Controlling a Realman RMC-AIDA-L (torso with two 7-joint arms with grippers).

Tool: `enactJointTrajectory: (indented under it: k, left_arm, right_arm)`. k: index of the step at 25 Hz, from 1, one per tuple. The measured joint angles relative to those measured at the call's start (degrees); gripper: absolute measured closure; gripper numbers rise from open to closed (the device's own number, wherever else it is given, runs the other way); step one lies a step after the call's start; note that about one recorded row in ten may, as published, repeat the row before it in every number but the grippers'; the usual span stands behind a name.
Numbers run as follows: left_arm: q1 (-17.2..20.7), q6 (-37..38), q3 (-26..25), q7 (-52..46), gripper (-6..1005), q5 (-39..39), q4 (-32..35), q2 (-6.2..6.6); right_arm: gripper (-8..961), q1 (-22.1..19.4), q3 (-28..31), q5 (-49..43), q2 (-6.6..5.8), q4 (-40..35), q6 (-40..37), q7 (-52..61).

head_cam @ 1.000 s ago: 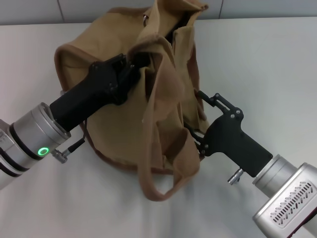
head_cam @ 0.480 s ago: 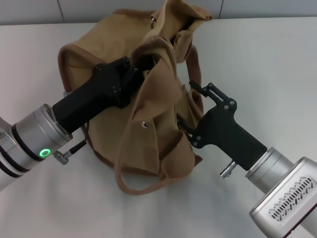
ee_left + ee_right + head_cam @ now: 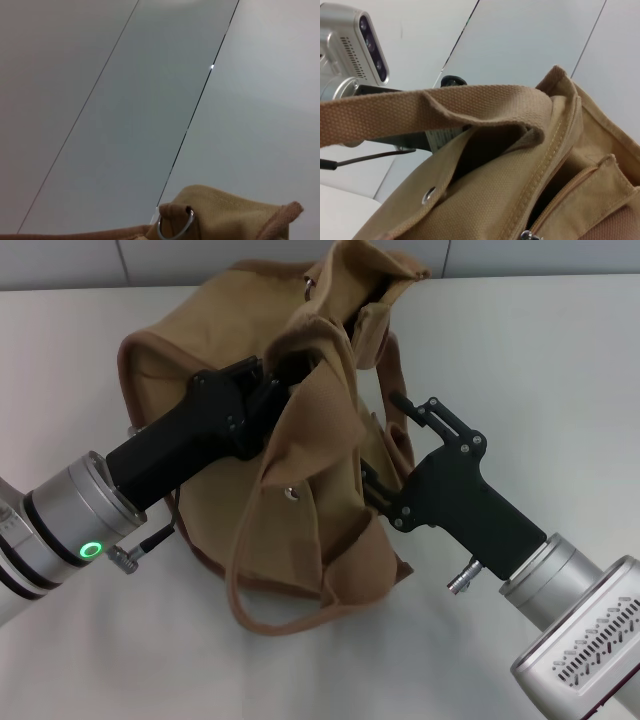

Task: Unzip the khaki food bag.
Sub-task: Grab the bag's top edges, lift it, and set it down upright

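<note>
Since half a second ago, our right gripper (image 3: 385, 445) has shifted a little, while the front flap of the bag (image 3: 250, 420) hangs slightly differently and the loose strap (image 3: 300, 615) drapes a bit lower on the table (image 3: 560, 350). We see the tan bag slumped in the middle of the white table, between our two arms. Our left gripper (image 3: 290, 365) reaches in from the left and is buried in the folds near the top opening, probably to brace the fabric so the zipper can run; we cannot tell whether it is clenched or released. Our right gripper presses against the bag's right side, its fingers partly open at the edge of the cloth, not yet grasping it. From the right wrist camera, a zipper pull (image 3: 530, 235) shows at the edge of a dark gap, and a metal snap (image 3: 428, 193) sits on the pocket flap.
</note>
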Motion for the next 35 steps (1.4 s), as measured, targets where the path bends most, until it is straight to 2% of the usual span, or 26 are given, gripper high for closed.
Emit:
enactJointTrajectory:
  k: [12, 24, 29, 35]
  left_arm:
    - [0.0, -0.1, 0.0, 0.0, 845, 0.1, -0.1, 0.0]
    - [0.2, -0.3, -0.3, 0.0, 841, 0.0, -0.1, 0.0]
    - [0.2, -0.4, -0.4, 0.0, 839, 0.0, -0.1, 0.0]
    - [0.0, -0.4, -0.2, 0.0, 837, 0.0, -0.1, 0.0]
  right_arm:
    - [288, -0.2, 5.2, 0.1, 0.0, 1.3, 1.2, 5.7]
    - [288, -0.7, 3.4, -0.2, 0.0, -1.7, 1.9, 4.4]
    - [288, -0.9, 1.6, -0.3, 0.0, -2.0, 3.6, -2.3]
    - [289, -0.9, 1.5, -0.6, 0.0, -1.2, 3.7, -3.7]
